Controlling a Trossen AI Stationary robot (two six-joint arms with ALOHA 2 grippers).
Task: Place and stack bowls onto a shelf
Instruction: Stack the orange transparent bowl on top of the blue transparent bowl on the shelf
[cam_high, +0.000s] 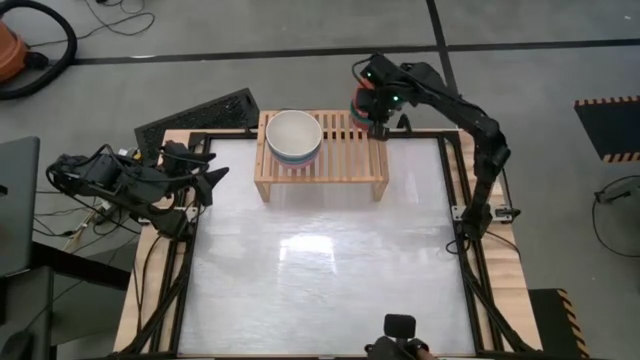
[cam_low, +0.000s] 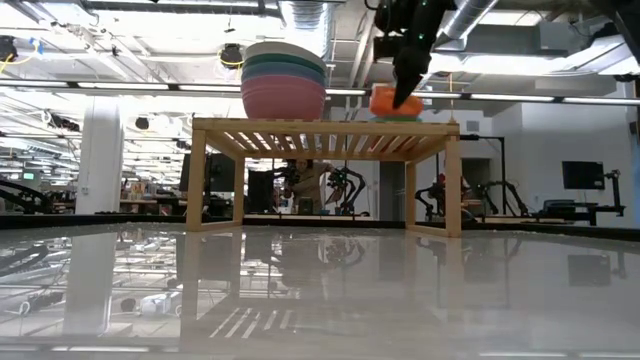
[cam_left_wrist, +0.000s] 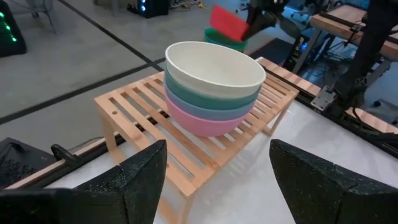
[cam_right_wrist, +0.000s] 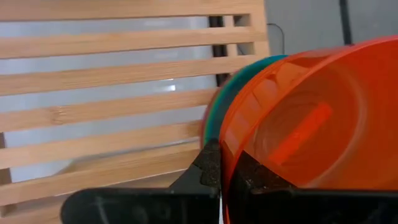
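- The orange-red bowl (cam_right_wrist: 311, 118) is pinched by its rim between the closed fingers of the right gripper (cam_high: 379, 126), at the right end of the shelf (cam_high: 345, 160).
- The bowl is held tilted, one edge raised, directly above the small stack (cam_low: 398, 116) that sits on the slats; a cyan rim (cam_right_wrist: 233, 93) is seen just beneath it in the right wrist view.
- The coming move is judged to turn on this relation: the held bowl lies over the stack and slightly askew, so it would have to be levelled and lowered straight down before it can nest.
- Whether the orange-red bowl is already touching the bowl below cannot be told.
- The left gripper (cam_left_wrist: 214, 180) is parked at the left edge of the table (cam_high: 320, 260), its fingers spread wide and empty, well apart from the shelf; the right arm is clearly the nearer one.
- One stack of large bowls (cam_left_wrist: 214, 87) stands on the left half of the shelf.
- Four large bowls are counted there: cream-white on top, then teal, blue-grey and pink at the bottom.
- Of the small bowls, one orange-red and one cyan are plainly made out; how many more lie under them cannot be told.
- No bowls are seen left on the table.
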